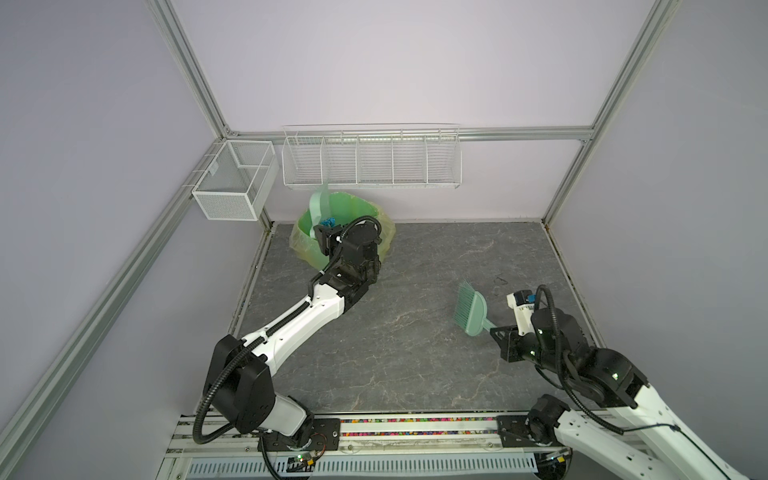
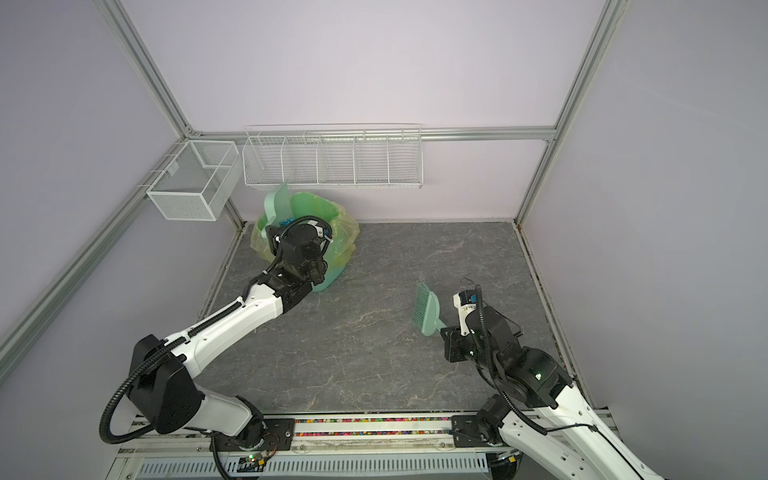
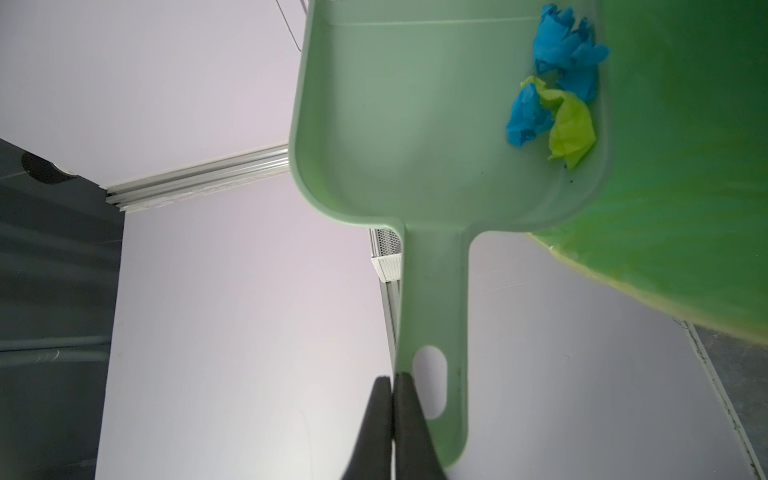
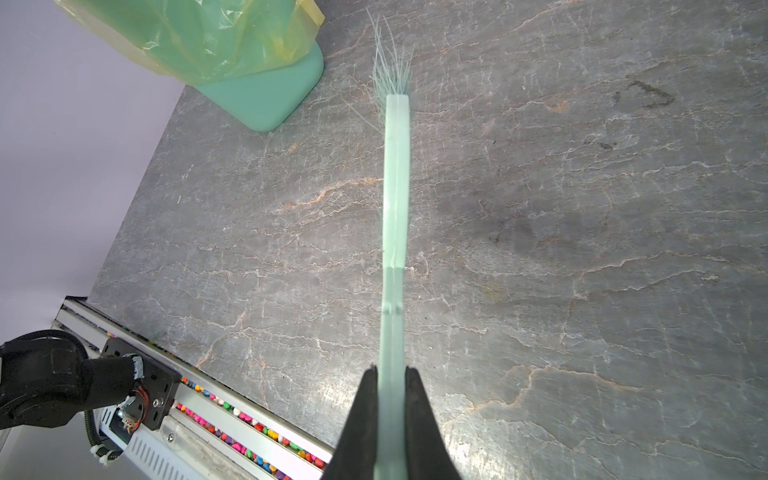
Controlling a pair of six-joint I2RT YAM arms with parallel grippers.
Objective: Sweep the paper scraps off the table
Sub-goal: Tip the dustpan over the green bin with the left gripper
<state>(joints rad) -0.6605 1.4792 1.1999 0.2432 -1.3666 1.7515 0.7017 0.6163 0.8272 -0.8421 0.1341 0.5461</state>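
My left jaws clamp the dustpan [image 3: 415, 124] handle, scraps [image 3: 561, 41] inside, at the bin [image 1: 353, 203] upper left; my right jaws grip the brush [image 4: 397, 187] over the counter [image 4: 582, 311].

the table [image 1: 415, 332] lies open through the middle; the bin [image 1: 303, 245] blocks its far-left corner.

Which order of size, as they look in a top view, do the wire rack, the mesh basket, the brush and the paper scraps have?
1. wire rack
2. mesh basket
3. brush
4. paper scraps, of which only a small blue patch shows
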